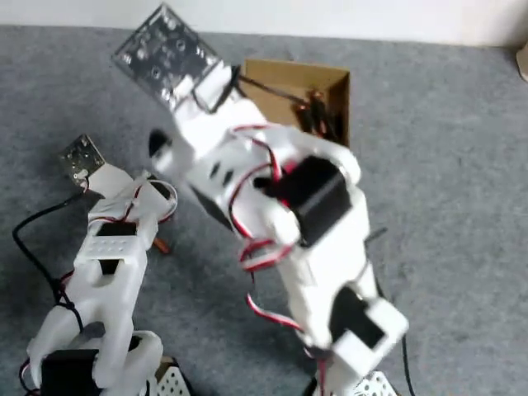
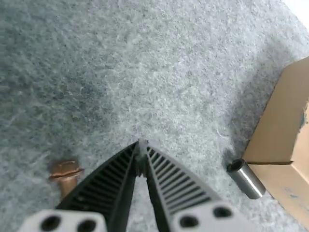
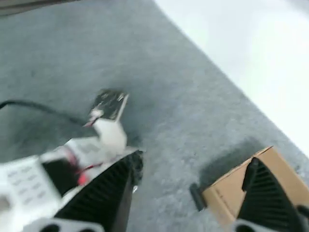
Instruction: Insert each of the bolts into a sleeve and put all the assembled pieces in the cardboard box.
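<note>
My left gripper (image 2: 141,147) is shut, empty, with its tips just above the grey carpet. A copper bolt (image 2: 65,173) lies on the carpet close beside one finger. On the other side a dark metal sleeve (image 2: 246,179) lies against the wall of the cardboard box (image 2: 282,130). My right gripper (image 3: 194,161) hangs open, raised over the table, with nothing between its fingers; below it are the box (image 3: 244,191) and the sleeve (image 3: 197,195). From above, the box (image 1: 330,78) sits at the back with copper and dark pieces (image 1: 318,115) inside.
The left arm (image 1: 111,256) stands at the front left; the raised right arm (image 1: 313,214) crosses the middle and covers part of the box. Grey carpet (image 1: 445,165) lies open to the right. A black cable (image 1: 33,239) trails by the left arm.
</note>
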{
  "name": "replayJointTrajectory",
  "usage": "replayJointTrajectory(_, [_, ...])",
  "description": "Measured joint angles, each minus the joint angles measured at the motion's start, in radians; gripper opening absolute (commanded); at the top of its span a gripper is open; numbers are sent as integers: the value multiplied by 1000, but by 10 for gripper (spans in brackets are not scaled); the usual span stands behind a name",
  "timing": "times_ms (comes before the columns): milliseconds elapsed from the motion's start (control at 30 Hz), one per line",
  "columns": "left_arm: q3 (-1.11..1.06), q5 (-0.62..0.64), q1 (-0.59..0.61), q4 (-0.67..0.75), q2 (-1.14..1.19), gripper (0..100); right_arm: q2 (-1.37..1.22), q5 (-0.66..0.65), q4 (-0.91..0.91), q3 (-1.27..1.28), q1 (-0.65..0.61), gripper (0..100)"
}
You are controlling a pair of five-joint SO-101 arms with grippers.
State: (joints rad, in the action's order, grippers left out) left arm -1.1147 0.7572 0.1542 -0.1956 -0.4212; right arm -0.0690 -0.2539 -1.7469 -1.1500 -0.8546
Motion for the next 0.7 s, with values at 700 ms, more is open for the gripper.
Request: replayJointTrajectory(700, [-15,3,68,0,-137,7,566,-201,941,2021,14,304])
